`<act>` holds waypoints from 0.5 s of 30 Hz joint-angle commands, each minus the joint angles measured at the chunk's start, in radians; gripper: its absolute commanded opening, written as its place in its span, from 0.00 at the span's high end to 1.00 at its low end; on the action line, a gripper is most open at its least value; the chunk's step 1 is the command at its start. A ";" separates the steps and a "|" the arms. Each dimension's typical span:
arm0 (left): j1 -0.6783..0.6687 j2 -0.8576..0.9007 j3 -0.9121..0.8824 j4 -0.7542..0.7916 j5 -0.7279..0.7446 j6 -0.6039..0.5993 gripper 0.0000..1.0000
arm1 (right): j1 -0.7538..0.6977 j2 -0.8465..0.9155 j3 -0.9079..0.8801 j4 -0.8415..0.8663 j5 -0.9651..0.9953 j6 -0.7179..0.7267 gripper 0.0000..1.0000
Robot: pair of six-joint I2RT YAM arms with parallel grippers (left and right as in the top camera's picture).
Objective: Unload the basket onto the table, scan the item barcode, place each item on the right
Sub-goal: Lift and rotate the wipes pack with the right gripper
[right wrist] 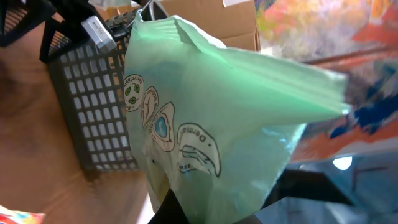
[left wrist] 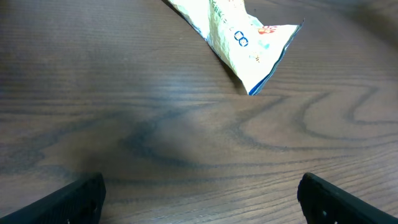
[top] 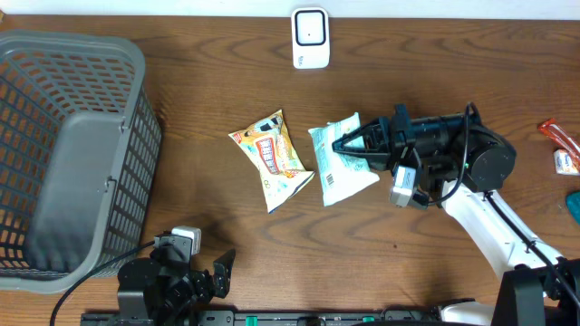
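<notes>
1. Overhead: the right gripper is clamped on a pale green packet, the item to be scanned. It is well to the right of the grey basket. A yellow snack packet lies flat on the wooden table between basket and green packet. A white scanner stands at the far edge, also right of the basket. The left gripper sits just off the basket's near right corner, its jaws spread wide and holding nothing.
2. Left wrist: the two black fingers show in the lower corners, far apart, with only bare wood between them. Ahead of them, one corner of the yellow snack packet rests on the table.
3. Right wrist: the green packet fills most of the view, pinched at its lower end between the dark fingers. Round printed emblems run down its face. The basket's mesh wall shows behind it on the left. The right side is too blurred to read.
</notes>
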 commanded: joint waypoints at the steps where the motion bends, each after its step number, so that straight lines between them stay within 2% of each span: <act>1: -0.004 -0.001 0.000 -0.012 0.009 -0.001 0.01 | 0.013 -0.030 0.015 0.037 -0.013 -0.099 0.99; 9: -0.004 -0.001 0.000 -0.012 0.009 -0.001 0.01 | 0.014 -0.068 0.015 0.037 -0.013 -0.100 0.99; 12: -0.004 -0.001 0.000 -0.012 0.009 -0.001 0.01 | 0.014 -0.094 0.015 0.038 -0.013 -0.044 0.99; 15: -0.004 -0.001 0.000 -0.012 0.009 -0.001 0.01 | 0.005 -0.099 0.015 0.033 -0.013 0.143 0.99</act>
